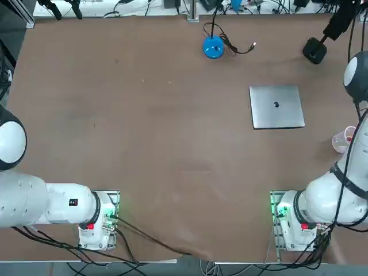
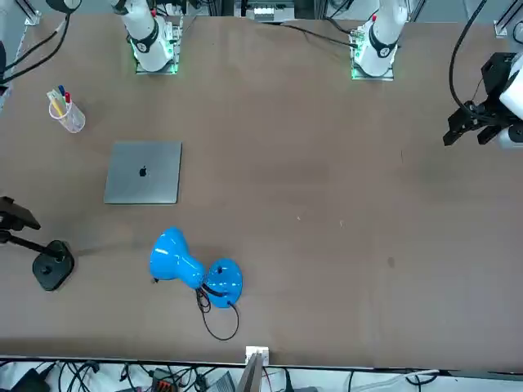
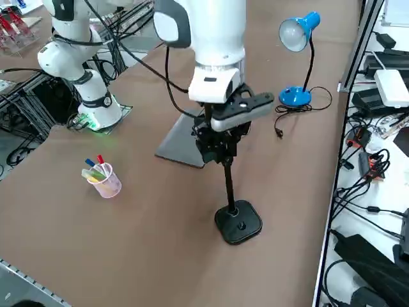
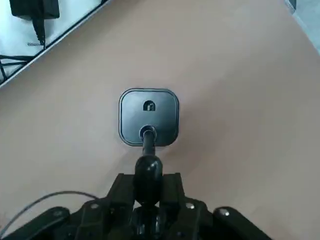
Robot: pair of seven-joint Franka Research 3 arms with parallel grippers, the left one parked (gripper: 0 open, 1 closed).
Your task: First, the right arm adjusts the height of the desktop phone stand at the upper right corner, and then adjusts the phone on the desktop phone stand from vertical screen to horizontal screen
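The desktop phone stand has a black rounded base (image 3: 238,222) and a thin pole (image 3: 228,185), and it stands near the table's far right corner (image 1: 314,50). My right gripper (image 3: 218,148) comes down from above and is shut on the top of the pole. The wrist view looks straight down the pole past the ball joint (image 4: 148,170) to the base (image 4: 148,117), with the gripper (image 4: 148,196) clamped just behind the ball. The stand's base (image 2: 53,265) also shows at the edge of the front view. The gripper and wrist cover the pole's top, so I cannot make out the phone.
A closed silver laptop (image 1: 276,107) lies just inward of the stand. A blue desk lamp (image 3: 295,32) with a cable stands along the far edge. A clear cup of pens (image 3: 104,179) sits near the right edge. Cables and power strips (image 3: 377,160) lie beyond the table's edge.
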